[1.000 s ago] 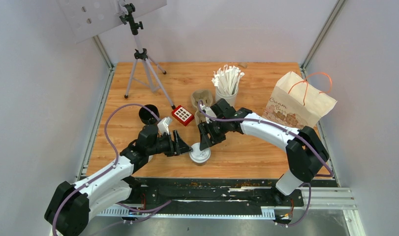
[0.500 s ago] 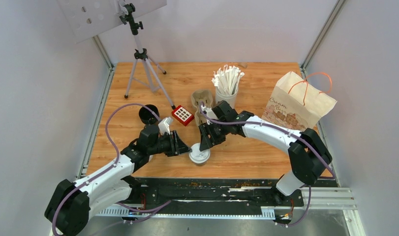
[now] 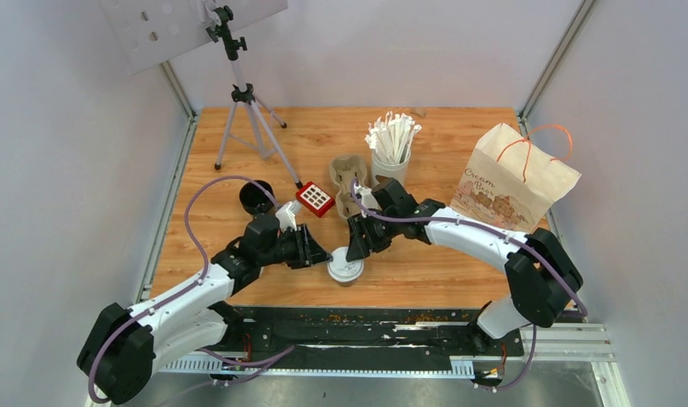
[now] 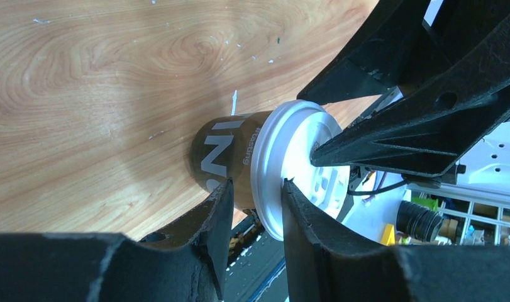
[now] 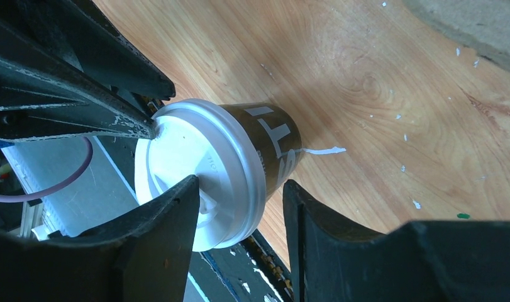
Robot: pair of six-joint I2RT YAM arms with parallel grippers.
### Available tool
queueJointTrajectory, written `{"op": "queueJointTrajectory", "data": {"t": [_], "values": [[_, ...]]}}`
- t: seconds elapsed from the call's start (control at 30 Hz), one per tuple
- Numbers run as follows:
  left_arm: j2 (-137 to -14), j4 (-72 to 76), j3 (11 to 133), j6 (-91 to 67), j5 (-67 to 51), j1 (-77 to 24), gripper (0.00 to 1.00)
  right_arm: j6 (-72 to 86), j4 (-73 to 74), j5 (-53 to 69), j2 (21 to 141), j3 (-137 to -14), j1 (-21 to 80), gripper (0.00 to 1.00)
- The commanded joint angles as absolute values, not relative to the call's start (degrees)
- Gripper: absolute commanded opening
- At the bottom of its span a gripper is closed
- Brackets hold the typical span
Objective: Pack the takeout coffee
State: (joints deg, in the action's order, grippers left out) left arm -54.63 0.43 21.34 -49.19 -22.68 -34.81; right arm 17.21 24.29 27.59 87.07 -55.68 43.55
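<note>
my left claw (image 4: 257, 184) is bracketing the rim of the lid (image 4: 299, 167) on the coffee cup (image 4: 217, 151) standing near the desk's (image 3: 425, 275) front edge; i cannot tell whether it is pinching. my right claw (image 5: 239, 182) is straddling the lid, spread.

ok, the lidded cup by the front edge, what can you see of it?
Dark brown paper-looking cup with white lettering, capped by a flat white plastic-looking lid. It stands upright on the wooden table near the front edge. The left gripper and right gripper each straddle the lid rim, one fingertip of each seemingly on the lid top; whether either clamps is unclear.
</note>
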Motion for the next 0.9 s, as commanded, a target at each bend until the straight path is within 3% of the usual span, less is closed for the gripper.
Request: {"op": "queueJointTrajectory", "data": {"t": [0.0,0.07,0.27,0.33,0.87], "values": [[-57.2,-9.7,21.4,-45.9,-17.5,-35.2,0.4,17.0,26.7,22.7,87.1,-52.8,43.4,0.5],[-55.8,-10.1,23.5,-46.5,-18.8,-35.2,0.43,17.8,26.4,22.8,86.4,-52.8,43.4,0.5],[-49.9,-15.4,28.4,-48.0,-18.2,-35.2,0.7,21.4,24.4,23.2,84.6,-52.5,43.4,0.5],[-48.5,-13.8,27.7,-49.8,-20.2,-35.2,0.74,22.2,23.4,23.8,84.6,-52.3,43.4,0.5],[-42.4,3.1,14.9,-65.4,-25.5,-35.4,0.7,24.3,21.4,23.8,84.8,-51.3,43.5,0.5]]}}
